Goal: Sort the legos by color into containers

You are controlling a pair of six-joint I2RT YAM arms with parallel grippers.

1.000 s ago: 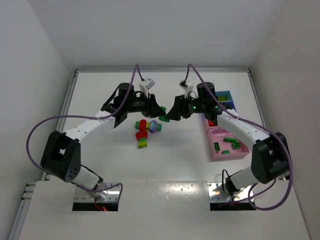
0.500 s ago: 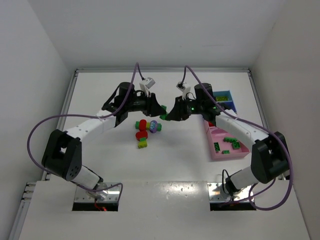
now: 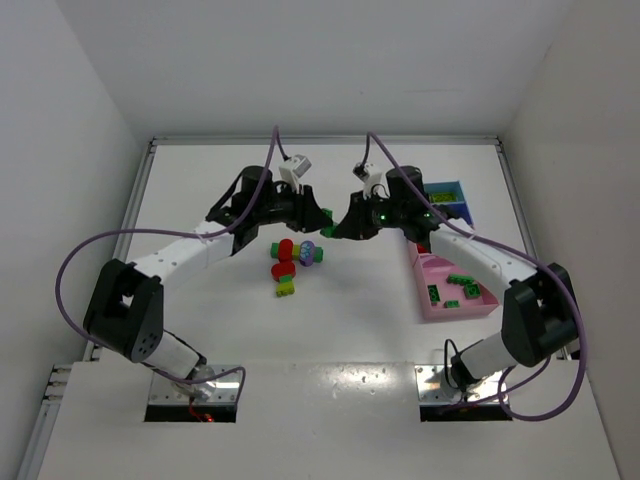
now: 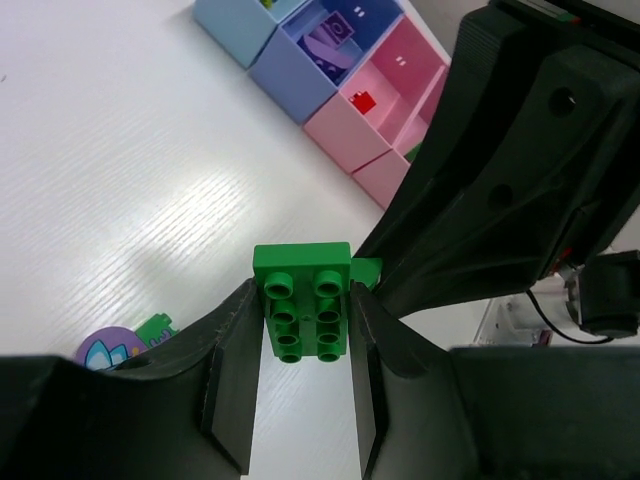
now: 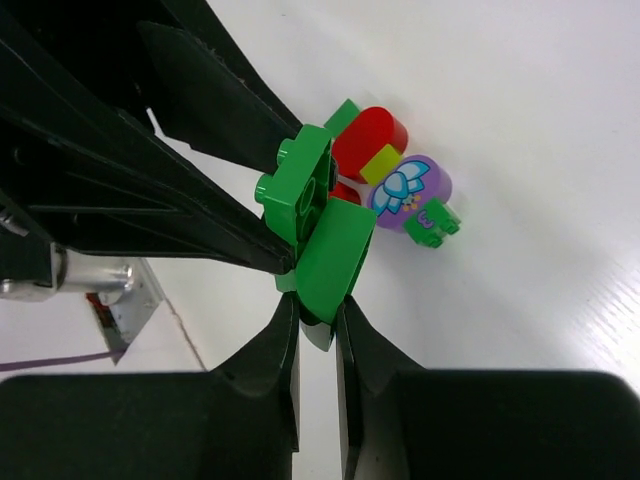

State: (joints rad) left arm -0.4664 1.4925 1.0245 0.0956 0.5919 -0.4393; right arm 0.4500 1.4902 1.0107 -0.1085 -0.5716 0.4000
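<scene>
Left gripper (image 4: 305, 335) pinches green brick (image 4: 303, 300); right (image 5: 318, 322), curved piece (image 5: 337, 255).

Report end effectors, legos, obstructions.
Left end effector shut on green brick. Right end effector shut on green curved piece, touching brick. Unsorted pile close by.

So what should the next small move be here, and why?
Probably open the right end effector. It and the left end effector both grip the same joined green bricks in mid-air.
</scene>
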